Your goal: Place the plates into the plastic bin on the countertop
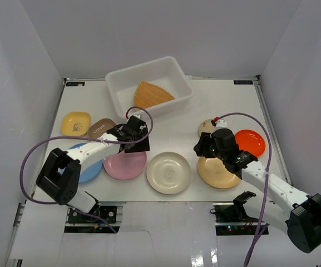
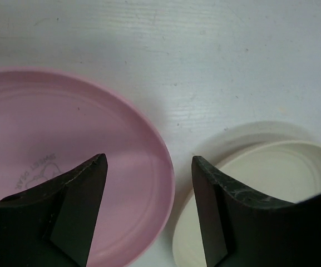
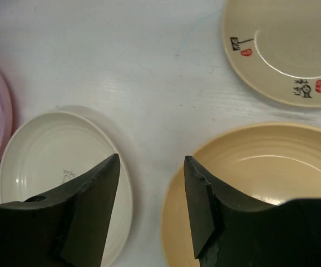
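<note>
The plastic bin (image 1: 114,93) stands at the back of the countertop (image 1: 227,100) with a wicker triangular plate (image 1: 152,94) inside. My left gripper (image 1: 135,146) (image 2: 149,160) is open. It hangs low over the right rim of the pink plate (image 1: 124,167) (image 2: 49,144), with the rim between its jaws and untouched. My right gripper (image 1: 201,147) (image 3: 151,160) is open over bare countertop, between the cream plate (image 1: 168,172) (image 3: 49,156) and the tan plate (image 1: 218,173) (image 3: 271,161). Neither gripper holds anything.
A yellow squarish plate (image 1: 75,123) and a brown one (image 1: 100,128) lie at the left. A blue plate (image 1: 90,167) sits partly under the left arm. A beige plate (image 1: 206,127) (image 3: 282,50) and an orange plate (image 1: 251,142) lie at the right. White walls enclose the surface.
</note>
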Controlling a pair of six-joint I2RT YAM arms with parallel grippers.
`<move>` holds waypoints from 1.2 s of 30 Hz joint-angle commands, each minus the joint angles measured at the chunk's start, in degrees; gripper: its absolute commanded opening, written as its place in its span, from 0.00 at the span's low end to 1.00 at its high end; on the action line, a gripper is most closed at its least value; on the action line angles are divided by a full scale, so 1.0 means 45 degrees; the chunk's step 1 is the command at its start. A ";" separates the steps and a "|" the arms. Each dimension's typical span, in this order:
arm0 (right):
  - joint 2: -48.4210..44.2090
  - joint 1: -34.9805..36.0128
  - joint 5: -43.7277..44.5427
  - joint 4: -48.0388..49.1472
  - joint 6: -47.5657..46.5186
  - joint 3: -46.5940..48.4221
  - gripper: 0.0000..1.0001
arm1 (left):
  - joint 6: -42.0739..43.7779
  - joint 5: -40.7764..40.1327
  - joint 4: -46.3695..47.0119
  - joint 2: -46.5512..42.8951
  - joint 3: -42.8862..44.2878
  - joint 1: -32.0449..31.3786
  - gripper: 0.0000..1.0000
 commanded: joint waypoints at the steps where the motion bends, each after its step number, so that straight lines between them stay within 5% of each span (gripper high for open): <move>1: -0.0880 0.0030 0.1409 -0.0654 -0.0015 -0.0413 0.56 | 0.0142 -0.0988 0.0316 0.0842 0.0747 -0.0006 0.72; 10: 0.0012 0.0674 0.2132 -0.1026 -0.0014 -0.0825 0.63 | 0.0259 -0.1671 0.0726 0.2151 0.1158 -0.0006 0.61; 17: 0.1284 0.1280 0.2854 -0.1045 0.0024 -0.0435 0.61 | 0.0375 -0.2062 0.0745 0.2036 0.0964 -0.0025 0.16; 21: 0.2104 0.1728 0.3069 -0.0987 0.0161 -0.0239 0.58 | 0.0376 -0.1946 0.0589 0.1276 0.0593 -0.0006 0.01; 34: 0.1932 0.2628 0.4203 -0.1922 0.0903 0.0386 0.08 | 0.0298 0.3208 -0.0327 -0.2591 0.2230 -0.0064 0.00; 36: 0.1328 0.2686 0.4164 -0.2119 0.0942 0.0503 0.08 | 0.0278 0.3891 -0.0581 -0.3021 0.3105 -0.0064 0.00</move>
